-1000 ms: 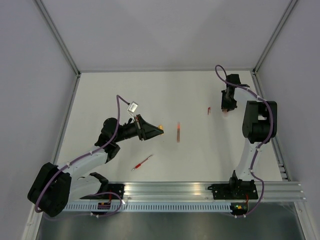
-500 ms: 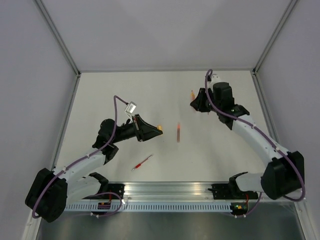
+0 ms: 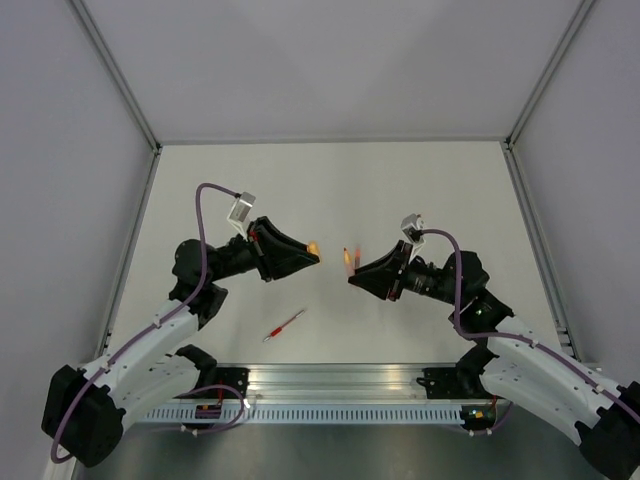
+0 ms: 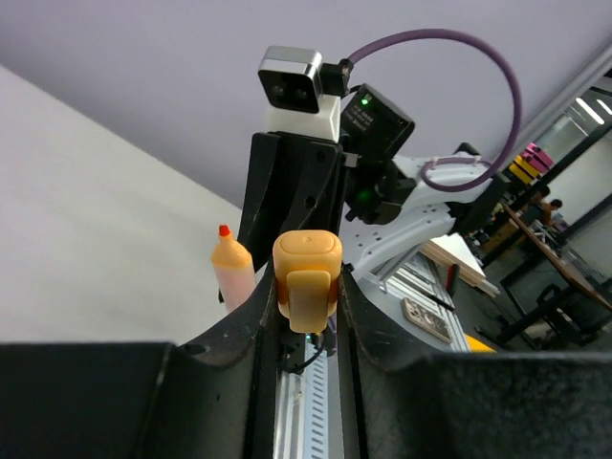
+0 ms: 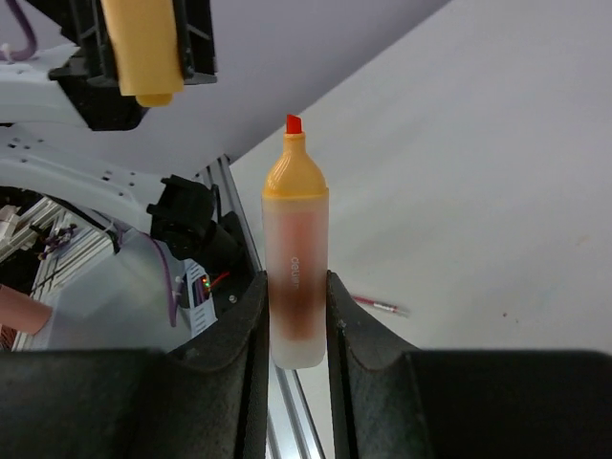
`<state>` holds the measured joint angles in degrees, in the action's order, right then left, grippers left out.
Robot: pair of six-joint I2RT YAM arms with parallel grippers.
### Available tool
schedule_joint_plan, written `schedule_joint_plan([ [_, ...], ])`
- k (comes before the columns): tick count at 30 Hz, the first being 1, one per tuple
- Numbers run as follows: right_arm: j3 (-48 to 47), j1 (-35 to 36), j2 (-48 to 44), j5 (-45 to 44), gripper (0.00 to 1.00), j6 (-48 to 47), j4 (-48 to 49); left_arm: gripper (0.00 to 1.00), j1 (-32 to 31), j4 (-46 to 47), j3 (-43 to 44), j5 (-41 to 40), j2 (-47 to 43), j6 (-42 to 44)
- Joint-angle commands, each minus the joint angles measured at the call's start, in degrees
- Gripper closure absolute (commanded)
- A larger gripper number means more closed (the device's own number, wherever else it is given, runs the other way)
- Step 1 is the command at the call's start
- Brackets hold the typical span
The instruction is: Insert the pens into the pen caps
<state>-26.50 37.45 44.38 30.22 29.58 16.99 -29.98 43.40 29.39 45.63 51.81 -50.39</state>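
Note:
My left gripper (image 3: 308, 256) is shut on an orange pen cap (image 3: 314, 248) with a clip, held in the air; it also shows in the left wrist view (image 4: 307, 277). My right gripper (image 3: 354, 272) is shut on a thick translucent orange highlighter pen (image 3: 347, 260), whose red tip points at the cap; its body shows in the right wrist view (image 5: 295, 277). The two grippers face each other over the middle of the table, with a small gap between pen tip and cap. The cap (image 5: 143, 48) sits up and left of the pen tip. The pen (image 4: 232, 273) lies right of the cap.
A slim red pen (image 3: 285, 325) lies on the white table near the front rail, also in the right wrist view (image 5: 380, 306). A short red piece (image 3: 357, 249) shows just behind the right gripper's tip. An aluminium rail (image 3: 400, 380) runs along the near edge.
My right arm has swung from the far right to the table's middle, carrying the highlighter pen. My left gripper has lifted a little with the cap and now faces it.

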Motion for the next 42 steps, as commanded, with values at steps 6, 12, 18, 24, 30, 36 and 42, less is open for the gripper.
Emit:
schedule_joint_plan([
  [6,1.71,2.71,-1.31,6.34,1.0,2.75,13.49,0.98,-0.17,9.78,6.99,6.32,4.52,-5.6],
  [12,2.68,4.2,-2.28,7.49,1.0,4.52,16.23,0.98,-0.17,10.57,8.58,5.7,6.54,-5.16],
  [18,2.51,5.7,-1.67,7.31,1.0,4.52,16.4,0.98,-0.34,14.25,9.28,5.44,10.32,-7.35],
  [24,2.15,6.49,-1.4,6.87,1.0,4.08,16.14,0.98,-2.63,17.68,9.64,5.53,13.49,-7.7],
  [30,2.16,6.58,-2.28,6.0,1.0,3.73,15.53,0.98,-4.39,17.86,9.73,5.88,14.19,-6.48],
  [36,2.51,6.58,-2.72,5.55,1.0,3.64,15.53,0.98,-5.44,18.21,8.76,6.32,14.19,-4.89],
  [42,3.21,6.58,-4.3,4.59,1.0,3.46,15.09,0.98,-5.62,19.09,6.39,6.84,14.46,-3.58],
])
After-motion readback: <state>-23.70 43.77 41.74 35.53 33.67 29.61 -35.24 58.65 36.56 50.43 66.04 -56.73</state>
